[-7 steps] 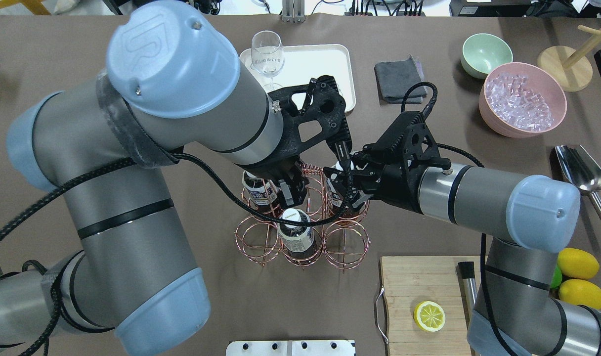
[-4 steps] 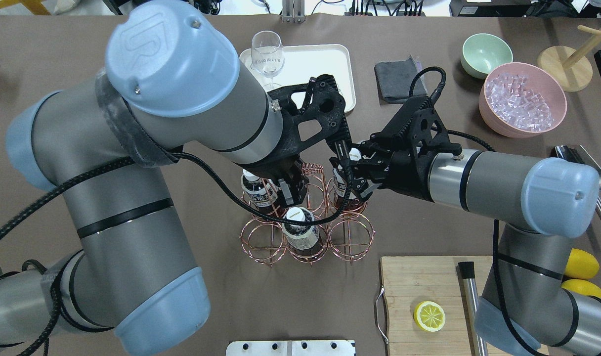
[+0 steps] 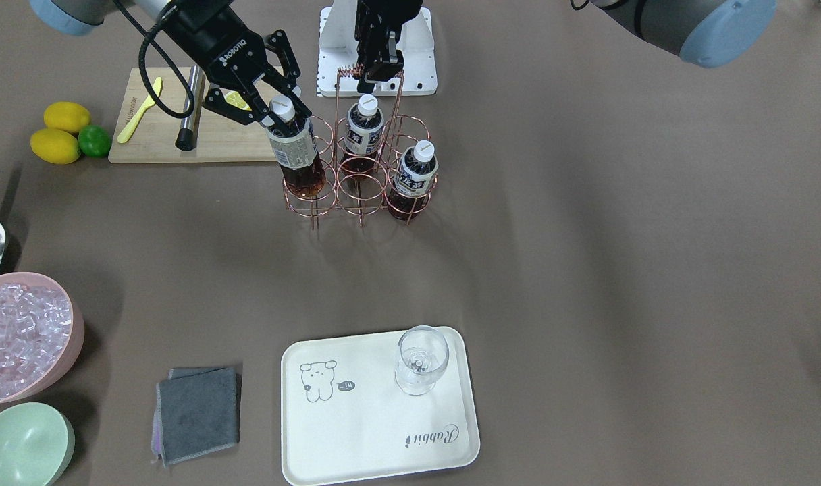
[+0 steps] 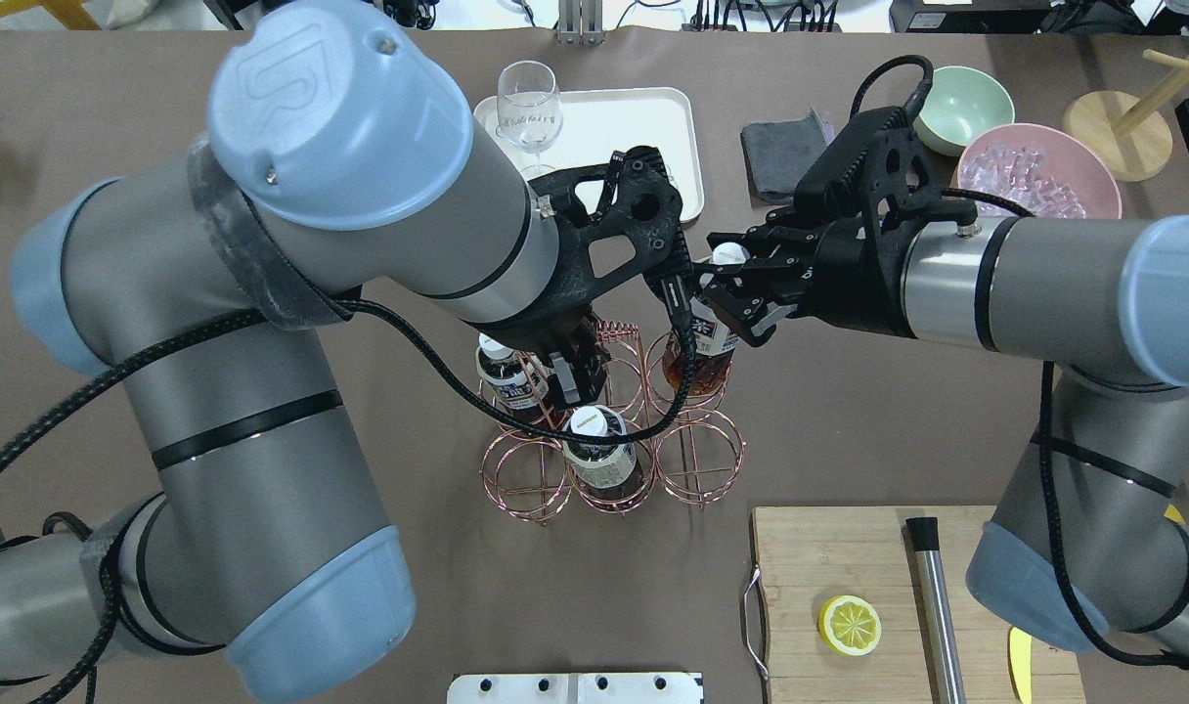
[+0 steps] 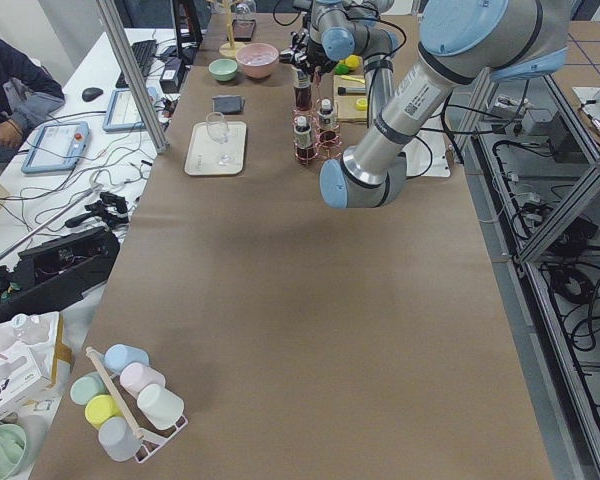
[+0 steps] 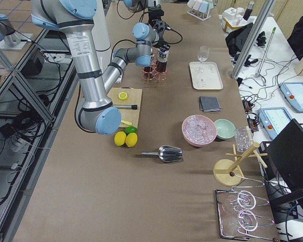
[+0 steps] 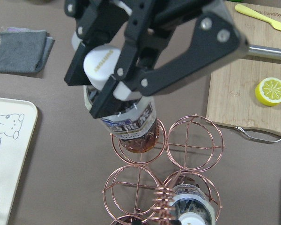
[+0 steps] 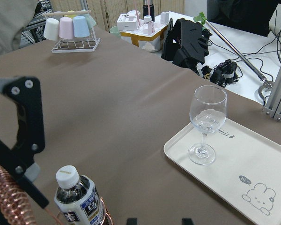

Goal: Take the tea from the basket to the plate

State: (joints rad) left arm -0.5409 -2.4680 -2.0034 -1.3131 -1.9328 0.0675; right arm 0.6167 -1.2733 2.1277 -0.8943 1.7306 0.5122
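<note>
Tea bottle held up high in the basket by the right pincer.
The right pincer is closed on the bottle's neck, just under the white cap. The bottle leans, and its bottom looks to sit in a corner ring. A second bottle and a third bottle stand in other rings. The left pincer is closed on the curly top of the basket's handle. The plate lies well apart on the desk and holds a glass. The pink bowl holds ice cubes.
</note>
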